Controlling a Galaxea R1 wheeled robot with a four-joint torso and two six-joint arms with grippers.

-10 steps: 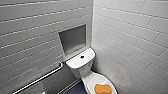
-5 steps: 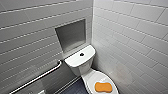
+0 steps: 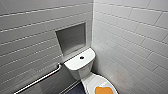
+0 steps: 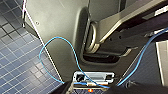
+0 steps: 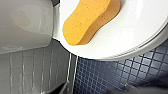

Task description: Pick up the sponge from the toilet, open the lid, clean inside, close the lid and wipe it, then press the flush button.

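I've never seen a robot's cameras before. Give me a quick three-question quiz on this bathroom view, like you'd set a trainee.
1. True or false: the orange sponge lies on top of the closed lid.
2. Multiple choice: the dark round flush button sits on A) the tiled wall, B) the tank top, C) the floor.
3. Short answer: what metal fixture runs along the wall beside the tank?

Key: 1 true. 2 B. 3 a grab bar.
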